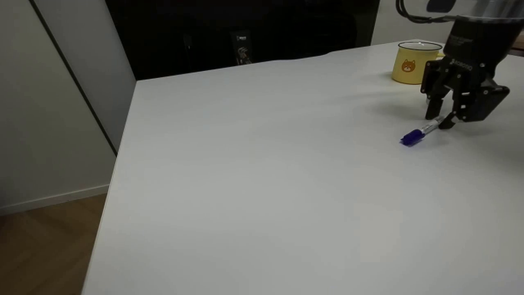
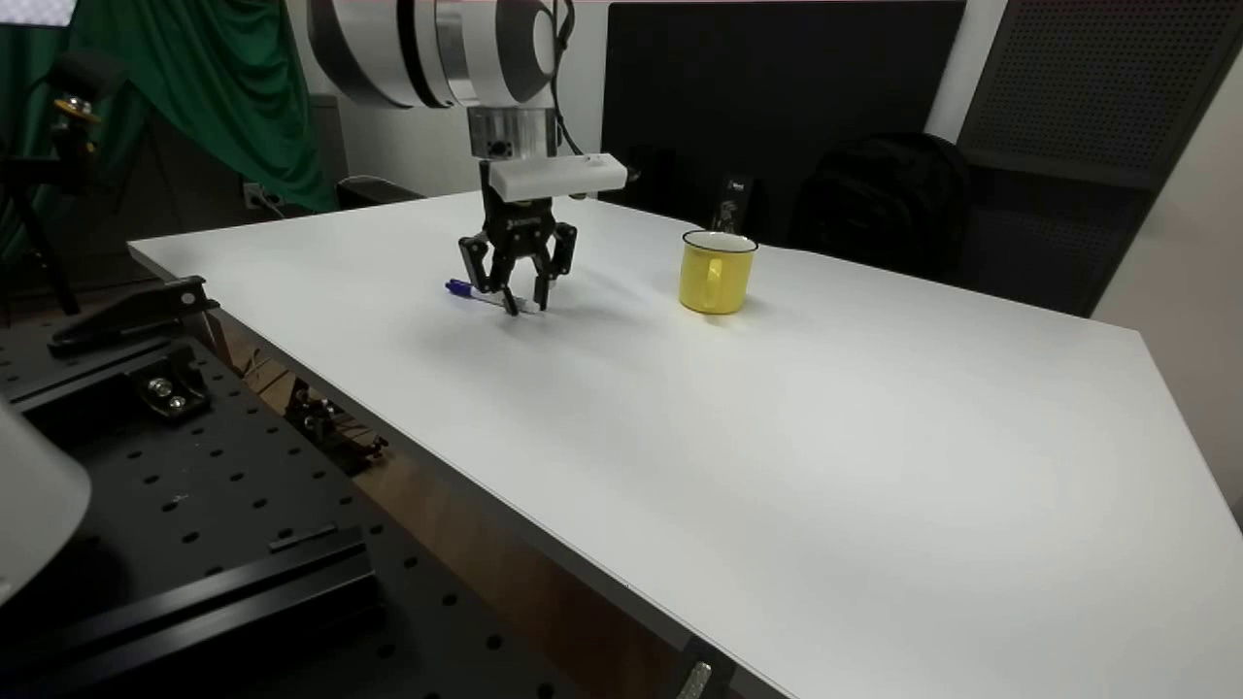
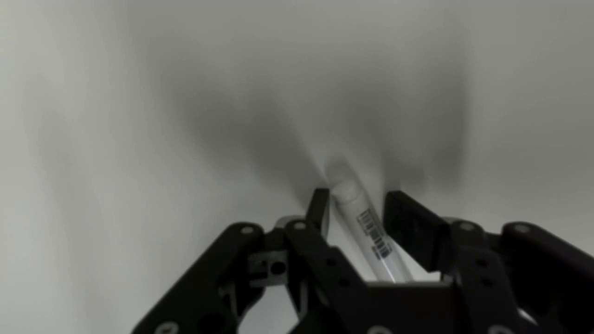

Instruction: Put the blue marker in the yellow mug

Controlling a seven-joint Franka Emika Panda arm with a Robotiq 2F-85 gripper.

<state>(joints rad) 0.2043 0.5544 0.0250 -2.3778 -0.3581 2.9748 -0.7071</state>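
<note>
The blue marker point(image 1: 422, 132) lies on the white table with its blue cap end pointing away from my gripper point(image 1: 440, 120). In an exterior view, the marker point(image 2: 476, 293) lies under and between the fingers. In the wrist view, its whitish barrel point(image 3: 371, 232) with a barcode runs slanted between the two fingertips point(image 3: 357, 197); the blue cap is hidden there. The fingers stand apart around the barrel, with gaps beside it. The yellow mug point(image 1: 413, 65) stands upright behind the gripper; its handle side shows in an exterior view point(image 2: 714, 282). It is out of the wrist view.
The white table point(image 2: 825, 437) carries the marker and the mug. A dark backpack point(image 2: 884, 204) and a dark box point(image 2: 733, 204) are beyond its far edge. A black perforated mount plate point(image 2: 243, 524) borders the table's near edge.
</note>
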